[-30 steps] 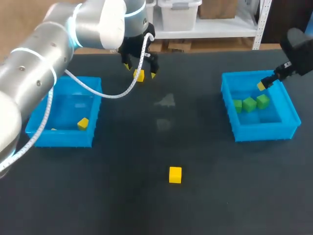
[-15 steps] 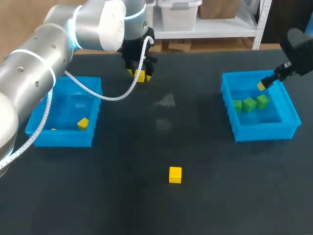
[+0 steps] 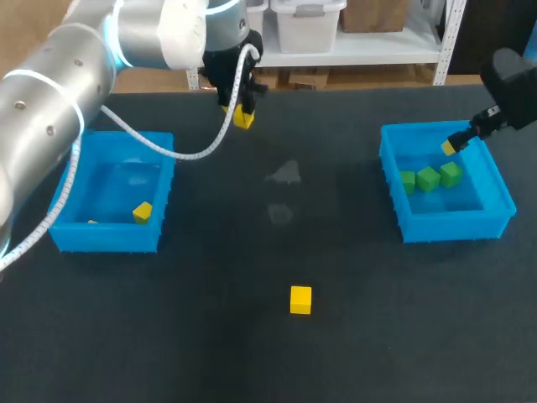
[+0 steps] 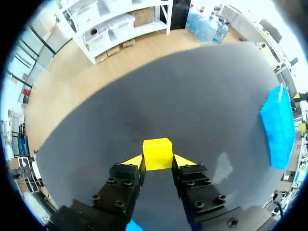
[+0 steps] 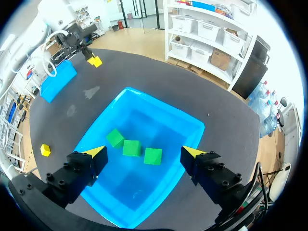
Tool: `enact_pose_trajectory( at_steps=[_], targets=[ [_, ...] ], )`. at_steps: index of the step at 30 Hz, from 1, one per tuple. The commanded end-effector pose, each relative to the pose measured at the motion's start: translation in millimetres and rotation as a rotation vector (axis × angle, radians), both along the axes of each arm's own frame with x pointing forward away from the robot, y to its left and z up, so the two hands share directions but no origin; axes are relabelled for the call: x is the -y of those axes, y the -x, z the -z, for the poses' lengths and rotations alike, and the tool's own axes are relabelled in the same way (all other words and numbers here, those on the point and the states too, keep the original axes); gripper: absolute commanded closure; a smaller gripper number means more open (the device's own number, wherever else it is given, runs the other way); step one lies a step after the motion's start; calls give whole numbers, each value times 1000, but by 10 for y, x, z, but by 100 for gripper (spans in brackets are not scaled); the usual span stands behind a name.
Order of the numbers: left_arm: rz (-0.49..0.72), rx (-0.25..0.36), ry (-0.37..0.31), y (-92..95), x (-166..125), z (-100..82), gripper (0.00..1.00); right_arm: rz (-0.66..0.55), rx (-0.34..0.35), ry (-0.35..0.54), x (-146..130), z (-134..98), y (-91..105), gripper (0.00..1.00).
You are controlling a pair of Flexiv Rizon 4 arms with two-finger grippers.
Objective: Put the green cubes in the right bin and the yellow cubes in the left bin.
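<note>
Clamping yellow cube [image 4: 157, 153] in left end effector [image 4: 158, 161], far from right bin [image 3: 445, 225]. Hovering right end effector [image 5: 144, 153] wide open above right bin, 3 green cubes [image 5: 132, 147] inside.

The left bin [image 3: 105, 237] stood open-topped, two cubes along its near side. The left arm [image 3: 59, 101] and its cable [image 3: 186, 156] crossed its far rim. Toward the right bin [image 3: 457, 227], the table [image 3: 252, 361] lay open save one loose cube [image 3: 300, 300].
</note>
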State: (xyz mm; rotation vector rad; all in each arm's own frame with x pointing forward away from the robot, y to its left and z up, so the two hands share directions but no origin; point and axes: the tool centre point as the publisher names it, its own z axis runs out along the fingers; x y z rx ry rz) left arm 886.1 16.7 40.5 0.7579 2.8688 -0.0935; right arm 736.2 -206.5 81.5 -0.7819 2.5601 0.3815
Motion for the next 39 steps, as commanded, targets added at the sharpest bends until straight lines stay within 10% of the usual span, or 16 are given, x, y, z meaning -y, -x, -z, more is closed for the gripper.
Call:
enact_pose_trajectory(
  at_steps=[1,14,33,34,36,39],
  targets=[
    [0,69,24,176,-140,-393,100,0,2,0,2,0,7,0],
    [-123,173,9,881,-1160,-1044,100,0,2,0,2,0,7,0],
    [-390,10,-48,2231,-2155,-455,100,0,2,0,2,0,7,0],
    [-388,-1,-55,2252,-2148,-426,87,0,2,0,2,0,7,0],
    [-377,-10,-50,2261,-2126,-378,0,0,2,0,2,0,7,0],
    [-333,-14,-44,2237,-2034,-388,0,0,2,0,2,0,7,0]
  ],
)
